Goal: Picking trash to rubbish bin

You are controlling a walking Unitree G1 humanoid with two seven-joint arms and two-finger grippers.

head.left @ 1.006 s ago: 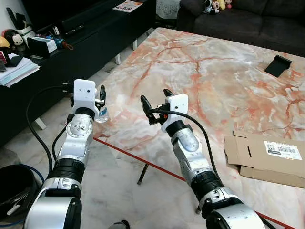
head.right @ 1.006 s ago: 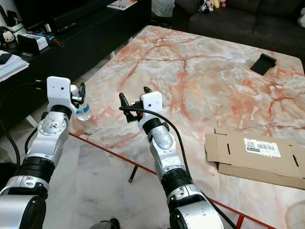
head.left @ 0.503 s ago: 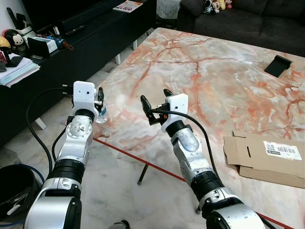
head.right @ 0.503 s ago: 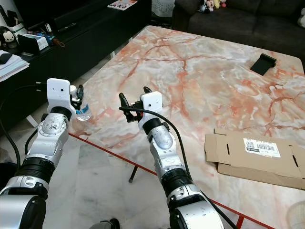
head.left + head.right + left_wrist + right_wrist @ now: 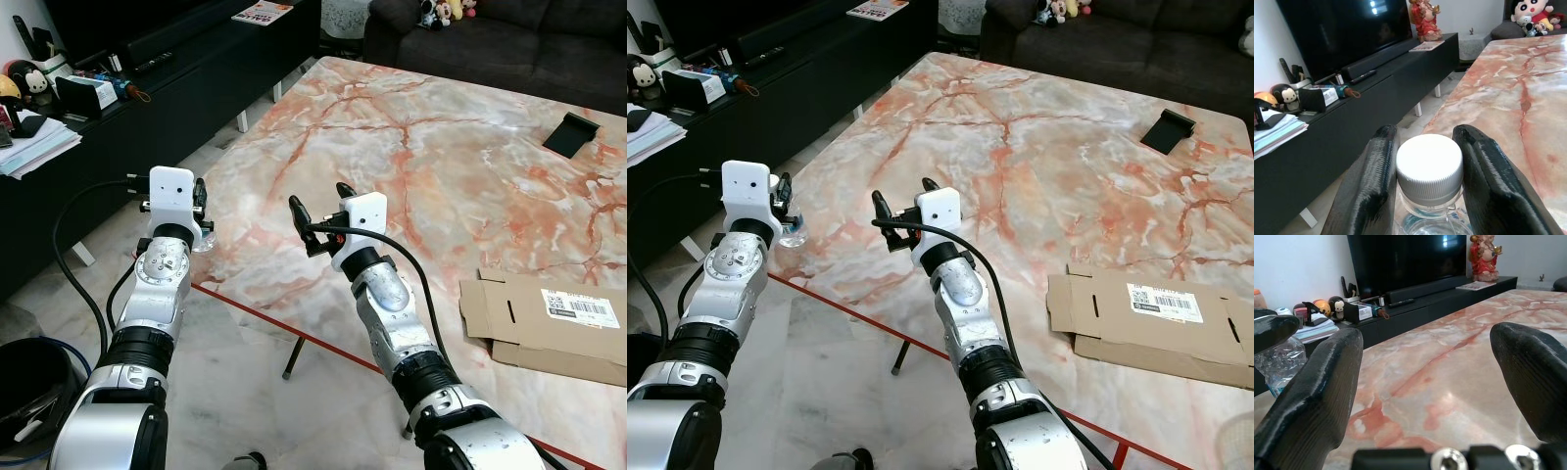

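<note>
1. Left hand (image 5: pixel 1422 196) has barely moved, fingers clamped on the clear plastic bottle's (image 5: pixel 1430 171) white-capped neck, off the marble table (image 5: pixel 441 147) edge.
2. Grasp looks secure; bin carry next.
3. Right hand (image 5: pixel 318 211) hovers wide open, empty.

A small clear plastic bottle (image 5: pixel 1429 181) with a white screw cap stands upright at the near left corner of the table (image 5: pixel 441 157). The cap is still on, and the left tool (image 5: pixel 1427 166) has one black finger on each side of its neck. It looks empty, though that is hard to tell.
</note>
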